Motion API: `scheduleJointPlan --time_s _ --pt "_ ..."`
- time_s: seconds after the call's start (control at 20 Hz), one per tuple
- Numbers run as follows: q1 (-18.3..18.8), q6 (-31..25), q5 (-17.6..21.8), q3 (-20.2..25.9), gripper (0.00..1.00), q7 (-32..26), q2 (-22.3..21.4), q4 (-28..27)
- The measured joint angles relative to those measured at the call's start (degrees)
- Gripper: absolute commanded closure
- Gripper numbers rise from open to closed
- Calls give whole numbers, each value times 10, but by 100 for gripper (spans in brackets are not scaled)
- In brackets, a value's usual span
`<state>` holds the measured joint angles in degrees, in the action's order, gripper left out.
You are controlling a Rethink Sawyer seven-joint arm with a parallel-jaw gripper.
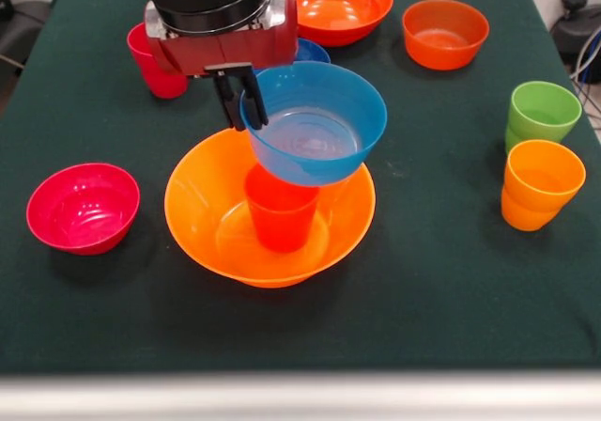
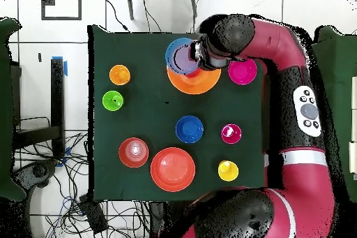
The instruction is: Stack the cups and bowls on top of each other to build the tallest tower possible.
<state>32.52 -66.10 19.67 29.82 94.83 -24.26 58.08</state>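
A large orange bowl [image 1: 216,224] stands at the table's middle with a red-orange cup [image 1: 281,216] inside it, wide end up. My gripper [image 1: 246,111] is shut on the left rim of a light blue bowl [image 1: 319,125] and holds it level at the cup's top, shifted slightly right of it. I cannot tell whether bowl and cup touch. In the overhead view the gripper [image 2: 200,54] holds the light blue bowl [image 2: 180,55] over the orange bowl [image 2: 199,85].
A magenta bowl [image 1: 83,207] sits left. A green cup [image 1: 542,113] and orange cup [image 1: 540,184] stand right. At the back are a crimson cup [image 1: 155,64], dark blue bowl [image 1: 317,51], red-orange bowl [image 1: 335,5] and orange-red bowl [image 1: 445,33]. A yellow cup [image 2: 228,171] shows overhead.
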Motion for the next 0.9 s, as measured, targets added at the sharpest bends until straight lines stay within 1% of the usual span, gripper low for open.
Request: scheduleJointPlan --time_s 0.55,0.9 --pt "28 0 6 7 100 -5 14 -3" --pt "32 0 10 8 100 -17 30 -19"
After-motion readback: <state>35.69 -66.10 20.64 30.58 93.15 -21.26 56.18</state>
